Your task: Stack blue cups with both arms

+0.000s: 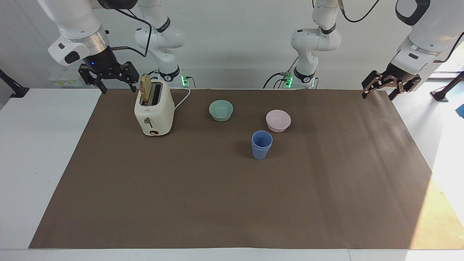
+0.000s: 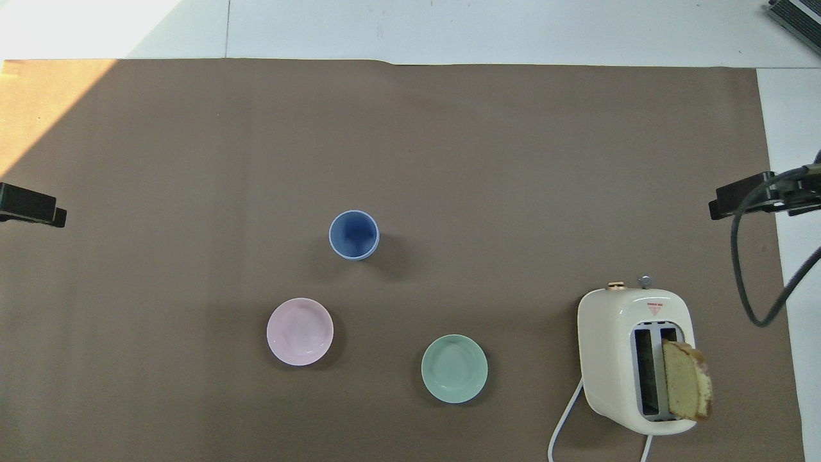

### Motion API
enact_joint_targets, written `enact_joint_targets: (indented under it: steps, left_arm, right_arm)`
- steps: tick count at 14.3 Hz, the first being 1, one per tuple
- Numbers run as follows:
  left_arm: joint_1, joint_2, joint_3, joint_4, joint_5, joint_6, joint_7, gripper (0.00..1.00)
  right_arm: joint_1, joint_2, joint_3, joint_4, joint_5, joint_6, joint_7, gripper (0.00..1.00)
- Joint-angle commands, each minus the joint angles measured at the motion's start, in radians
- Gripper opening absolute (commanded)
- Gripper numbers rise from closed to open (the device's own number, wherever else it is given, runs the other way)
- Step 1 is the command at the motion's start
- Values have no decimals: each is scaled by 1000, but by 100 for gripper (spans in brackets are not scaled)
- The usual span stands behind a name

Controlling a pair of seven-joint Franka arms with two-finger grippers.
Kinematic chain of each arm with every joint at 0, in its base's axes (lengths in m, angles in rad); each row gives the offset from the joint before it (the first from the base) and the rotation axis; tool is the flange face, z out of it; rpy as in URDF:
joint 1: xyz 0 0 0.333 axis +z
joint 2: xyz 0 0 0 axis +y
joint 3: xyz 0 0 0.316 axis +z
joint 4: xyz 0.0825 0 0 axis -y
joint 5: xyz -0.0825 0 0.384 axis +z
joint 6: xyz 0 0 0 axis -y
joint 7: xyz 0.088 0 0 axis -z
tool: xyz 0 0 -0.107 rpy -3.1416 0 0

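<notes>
Grippers [image 1: 380, 90] well apart from blue cups [image 1: 261, 144]

— What do the two arms look like?
— Both the right arm [image 1: 78, 27] and the left arm [image 1: 422, 32] have glossy white rounded shells, each with a silver ring at the wrist.
— And the ends?
— Black linkage grippers: the right gripper [image 1: 108, 78] shows a small blue light, the left gripper [image 1: 386, 87] has coppery fittings.
— Cables?
— Black ones loop along both arms. The bases [image 1: 302, 78] glow green.
</notes>
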Motion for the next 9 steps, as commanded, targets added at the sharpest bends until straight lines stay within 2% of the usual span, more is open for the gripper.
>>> enact_joint_targets:
  steps: [1, 2, 9]
  left_arm:
    - [9, -9, -2, 4, -5, -5, -11, 100]
    - [9, -9, -2, 4, -5, -5, -11, 100]
    - [9, -9, 0, 4, -5, -4, -11, 100]
  right_arm:
    - [-14, -54, 3, -114, 6, 105, -28, 100]
    - [-11, -59, 3, -133, 6, 139, -27, 100]
    - [-11, -56, 3, -138, -10, 145, -27, 100]
